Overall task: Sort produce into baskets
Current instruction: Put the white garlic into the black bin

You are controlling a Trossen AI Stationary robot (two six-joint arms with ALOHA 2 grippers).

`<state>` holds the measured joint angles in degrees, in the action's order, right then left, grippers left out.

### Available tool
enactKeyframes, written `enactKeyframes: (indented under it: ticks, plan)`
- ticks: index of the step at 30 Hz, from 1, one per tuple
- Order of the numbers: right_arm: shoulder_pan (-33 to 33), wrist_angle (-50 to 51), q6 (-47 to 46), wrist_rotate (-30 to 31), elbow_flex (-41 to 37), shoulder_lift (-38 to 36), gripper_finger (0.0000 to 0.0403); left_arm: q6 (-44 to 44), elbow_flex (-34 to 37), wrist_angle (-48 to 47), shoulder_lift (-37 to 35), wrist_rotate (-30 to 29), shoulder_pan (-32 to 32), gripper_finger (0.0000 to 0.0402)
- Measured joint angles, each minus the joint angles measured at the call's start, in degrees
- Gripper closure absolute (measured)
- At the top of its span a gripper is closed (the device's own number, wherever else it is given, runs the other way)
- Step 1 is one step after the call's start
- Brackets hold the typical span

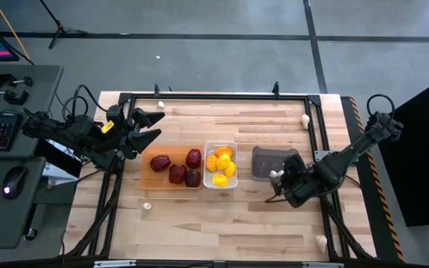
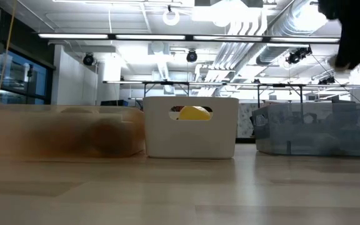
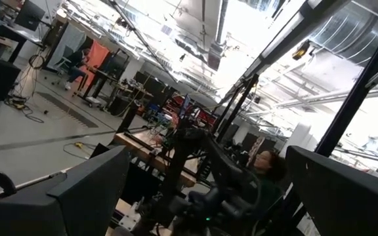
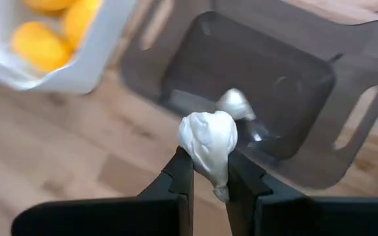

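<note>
The right tool [image 4: 209, 172] is pinching a white garlic bulb [image 4: 208, 145] between its two dark fingers, holding it just above the near rim of the dark grey bin [image 4: 320, 141] (a second pale bulb [image 4: 236, 103] is already lying inside). In the high view that tool [image 1: 280, 179] is hanging at the bin's [image 1: 263, 160] corner. Yellow lemons [image 1: 220, 164] are sitting in the white bin [image 1: 234, 145], dark red pieces [image 1: 177, 171] on the orange tray [image 1: 146, 175]. The left tool [image 1: 153, 126] is waiting, fingers spread, beyond the tray on the table [image 1: 222, 223].
</note>
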<state>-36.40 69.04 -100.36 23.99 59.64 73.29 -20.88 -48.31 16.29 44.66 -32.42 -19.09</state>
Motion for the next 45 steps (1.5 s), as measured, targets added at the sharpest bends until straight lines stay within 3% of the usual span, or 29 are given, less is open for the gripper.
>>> enactKeyframes:
  ticks: [6,14,22,28,32,37,45]
  plan:
    - [5.4,-0.2,0.1,-1.1,-4.2,0.0,0.0366,-0.1,0.0,0.1,0.0,0.0,0.0,0.0005]
    - [8.4,0.4,3.3,-3.7,-4.2,0.0,0.0349,-1.1,0.0,0.1,0.0,0.1,0.0,0.0005]
    - [12.0,1.4,3.3,-2.6,-4.2,0.0,0.0240,-1.0,0.0,0.1,0.1,0.2,0.0,0.0005]
    - [13.5,1.1,9.5,-7.7,-4.2,-0.1,0.0168,-1.1,0.0,0.1,0.0,0.8,0.0,0.0005]
    - [10.5,-3.7,12.4,-8.5,-4.2,-2.0,0.0160,-1.0,0.0,0.1,0.0,0.8,0.0,0.0005]
    - [2.3,-13.8,11.2,-9.5,-4.2,-3.5,0.0160,-1.0,0.0,0.1,0.0,0.8,0.0,0.0005]
    - [-11.3,-30.5,0.7,-18.1,-4.2,5.2,0.0160,-1.4,0.0,0.3,0.0,0.8,0.0,0.0005]
